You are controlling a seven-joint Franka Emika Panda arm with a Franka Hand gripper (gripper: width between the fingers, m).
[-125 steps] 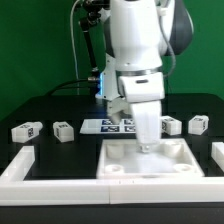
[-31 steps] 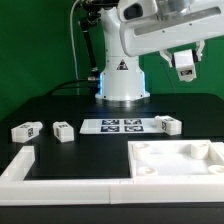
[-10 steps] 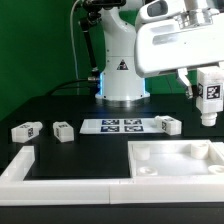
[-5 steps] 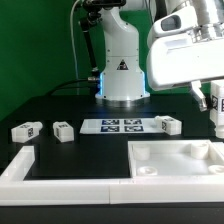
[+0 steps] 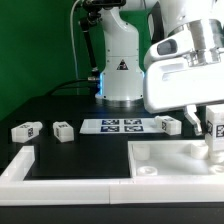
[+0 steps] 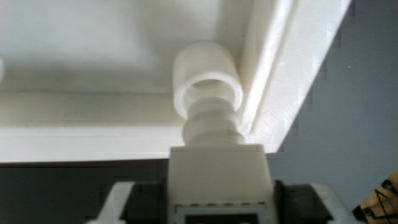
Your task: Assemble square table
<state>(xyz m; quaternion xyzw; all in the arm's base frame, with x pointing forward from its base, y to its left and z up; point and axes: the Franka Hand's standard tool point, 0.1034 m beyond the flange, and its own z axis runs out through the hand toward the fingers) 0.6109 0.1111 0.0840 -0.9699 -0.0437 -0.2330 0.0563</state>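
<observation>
We have lowered the leg [image 5: 213, 128]: half a second ago it hung above the tabletop [image 5: 165, 152]; now its threaded end meets the corner socket [image 6: 210, 62] straight beyond our fingers [image 6: 125, 203], which stay clamped on the leg. Seating and twisting likely follow.

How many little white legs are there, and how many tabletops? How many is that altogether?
Legs: 4, counting the leg gripped in the end effector
Tabletop: 1
Total: 5
</observation>
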